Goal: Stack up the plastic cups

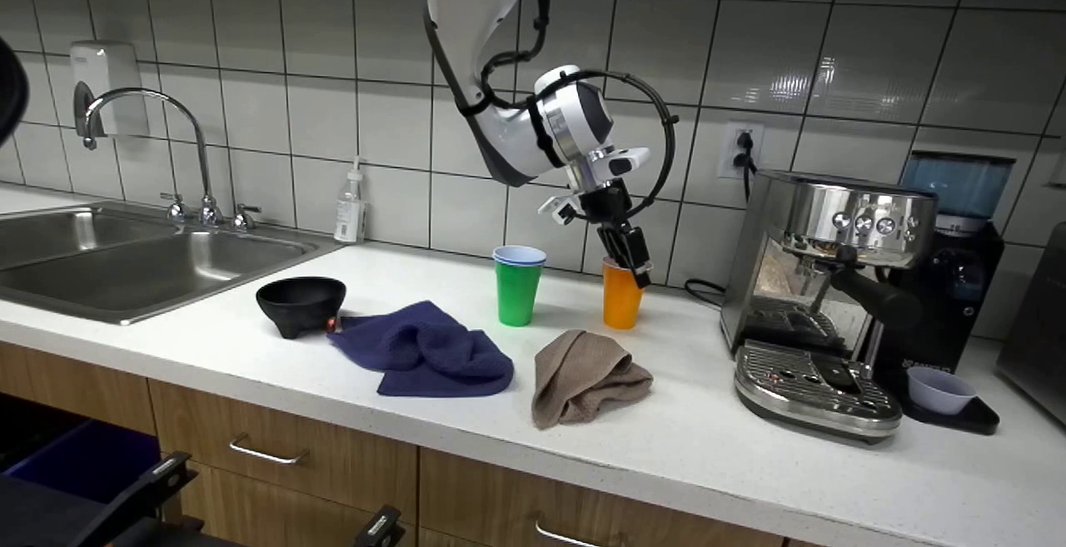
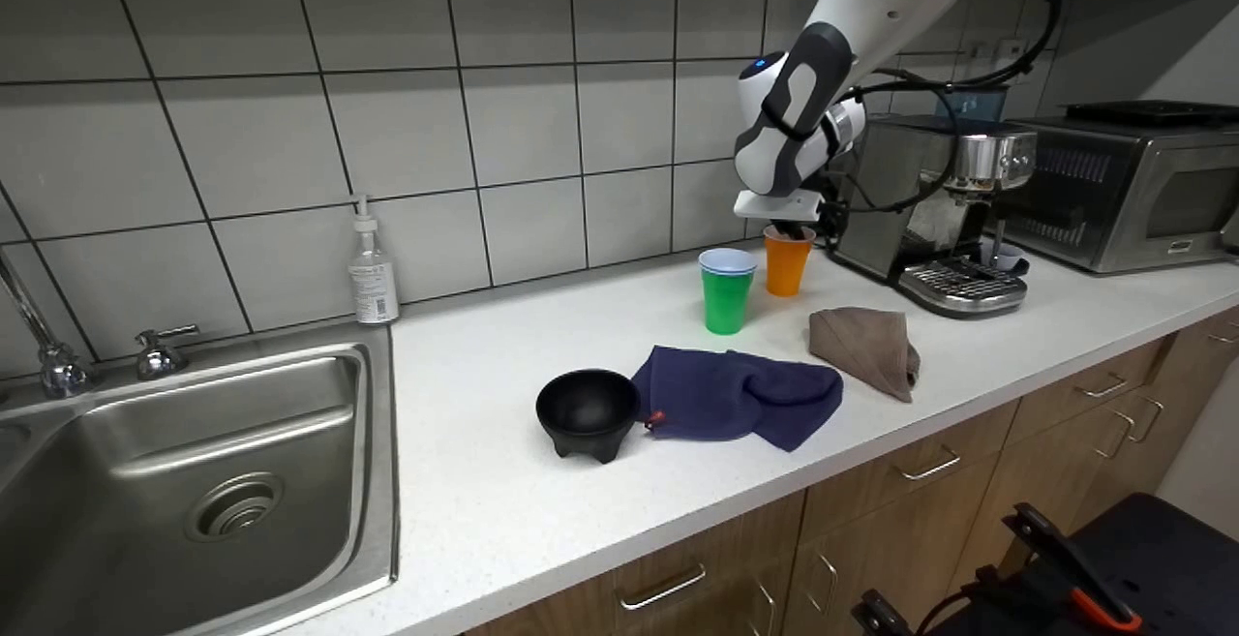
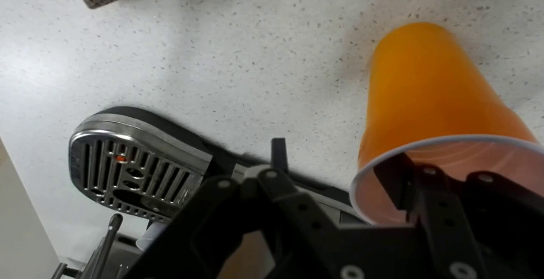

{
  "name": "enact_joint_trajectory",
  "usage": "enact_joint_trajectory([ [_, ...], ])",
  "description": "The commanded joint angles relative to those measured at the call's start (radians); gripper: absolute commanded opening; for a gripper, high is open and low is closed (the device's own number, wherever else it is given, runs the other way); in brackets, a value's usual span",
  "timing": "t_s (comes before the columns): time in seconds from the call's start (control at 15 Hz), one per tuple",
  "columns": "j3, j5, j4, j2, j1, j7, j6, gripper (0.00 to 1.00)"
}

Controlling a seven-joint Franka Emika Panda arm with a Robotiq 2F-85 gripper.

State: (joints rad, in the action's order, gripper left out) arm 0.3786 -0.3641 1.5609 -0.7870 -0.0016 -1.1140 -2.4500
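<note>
The orange cup (image 1: 621,297) stands upright on the counter near the tiled wall; it also shows in the wrist view (image 3: 425,83). My gripper (image 1: 631,266) is open at its rim. In the wrist view (image 3: 335,166) one finger is inside the orange cup and the other is outside it, with a gap between the outer finger and the cup wall. The green cup (image 1: 517,293) stands upright beside the orange cup, apart from it. The blue cup (image 1: 520,255) sits nested in the green cup, with only its rim showing, also in an exterior view (image 2: 728,260).
A brown cloth (image 1: 587,376), a dark blue cloth (image 1: 433,351) and a black bowl (image 1: 301,301) lie towards the counter front. The espresso machine (image 1: 820,305) stands close beyond the orange cup. The tiled wall (image 1: 391,122) is behind; the sink (image 2: 223,481) is at the far end.
</note>
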Motion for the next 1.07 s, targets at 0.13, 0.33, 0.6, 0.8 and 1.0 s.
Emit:
enact_joint_trajectory([
  [0.13, 0.009, 0.03, -0.056, -0.028, 0.001, -0.001, 0.042, 0.1],
  [0.33, 0.01, 0.03, -0.061, -0.03, 0.001, 0.001, 0.043, 0.0],
  [0.6, 0.012, 0.026, -0.058, -0.013, 0.002, 0.0, 0.031, 0.01],
  [0.8, 0.013, 0.023, -0.028, 0.012, 0.004, 0.001, 0.012, 0.01],
  [1.0, 0.03, 0.006, 0.015, 0.042, 0.018, -0.013, -0.019, 0.01],
])
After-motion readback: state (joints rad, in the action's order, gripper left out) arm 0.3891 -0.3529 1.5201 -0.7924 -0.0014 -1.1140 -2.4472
